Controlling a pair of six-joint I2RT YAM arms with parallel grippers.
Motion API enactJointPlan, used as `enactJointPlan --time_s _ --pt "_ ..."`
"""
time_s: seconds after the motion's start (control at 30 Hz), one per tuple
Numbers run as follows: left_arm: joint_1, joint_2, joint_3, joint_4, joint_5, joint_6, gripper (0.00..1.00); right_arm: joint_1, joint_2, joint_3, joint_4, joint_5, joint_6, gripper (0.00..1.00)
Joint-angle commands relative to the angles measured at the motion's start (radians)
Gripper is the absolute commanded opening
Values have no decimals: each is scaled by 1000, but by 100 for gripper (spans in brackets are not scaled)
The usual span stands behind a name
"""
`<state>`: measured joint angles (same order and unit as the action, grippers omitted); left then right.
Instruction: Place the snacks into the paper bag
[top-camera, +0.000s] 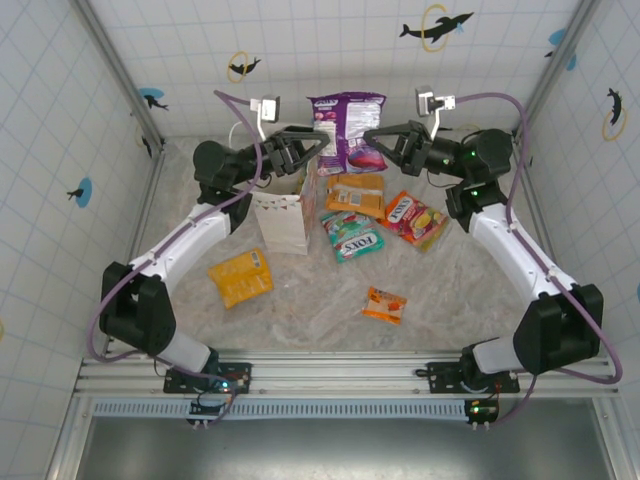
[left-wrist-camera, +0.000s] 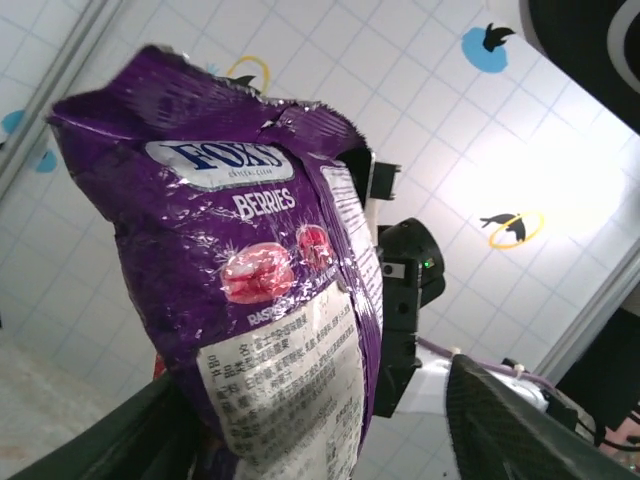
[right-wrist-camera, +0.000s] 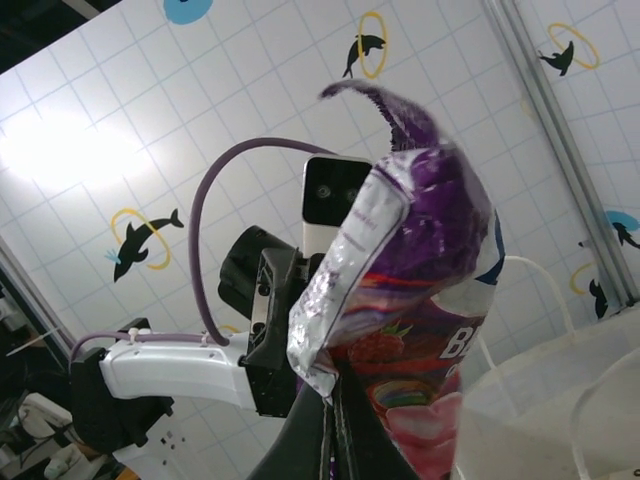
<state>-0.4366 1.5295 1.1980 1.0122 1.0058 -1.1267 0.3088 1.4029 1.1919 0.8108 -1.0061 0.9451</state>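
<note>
The purple "FOX'S Berries" packet (top-camera: 348, 125) hangs upright in the air near the back wall. My right gripper (top-camera: 376, 140) is shut on its lower right edge; in the right wrist view the right gripper (right-wrist-camera: 335, 405) pinches the purple packet (right-wrist-camera: 420, 250) at its side seam. My left gripper (top-camera: 308, 148) is open at the packet's left side, above the paper bag (top-camera: 282, 215). In the left wrist view the purple packet (left-wrist-camera: 240, 250) stands between the wide-spread fingers (left-wrist-camera: 505, 425). The bag's white rim (right-wrist-camera: 545, 395) and handles show beside the packet.
Lying on the table are an orange packet (top-camera: 355, 195), a teal FOX'S packet (top-camera: 352, 237), a red-yellow packet (top-camera: 415, 218), a yellow-orange packet (top-camera: 241, 277) and a small orange packet (top-camera: 384, 304). Tiled walls enclose three sides.
</note>
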Motion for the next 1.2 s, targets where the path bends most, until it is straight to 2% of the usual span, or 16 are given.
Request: enactJointPlan --time_s 0.0,0.17,0.4,0.53,0.6,0.67,0.87,1.07,1.17 --pt "-7 -28 -9 46 20 38 48 -14 13 9 -50 72 -47 0" --pt "-6 -113 -1 -324 -98 338 32 -6 19 -1 -106 92 -90 0" --pt "-3 -155 26 -535 -230 474 11 9 22 -8 -144 107 -127 0" --pt "2 -186 71 -684 -354 592 0 8 -2 -15 -245 173 -192 36" --pt "1 -203 110 -757 -442 660 0 6 -14 -22 -294 215 -224 44" --pt "2 -216 149 -797 -506 716 0 6 -27 -42 -315 253 -243 48" --pt "2 -227 263 -922 -734 847 0 11 -47 -83 -374 321 -281 49" --pt "2 -220 335 -1044 -868 991 0 28 -51 -119 -407 353 -290 49" --pt "2 -171 440 -1216 -918 1035 0 37 -47 -125 -460 360 -310 50"
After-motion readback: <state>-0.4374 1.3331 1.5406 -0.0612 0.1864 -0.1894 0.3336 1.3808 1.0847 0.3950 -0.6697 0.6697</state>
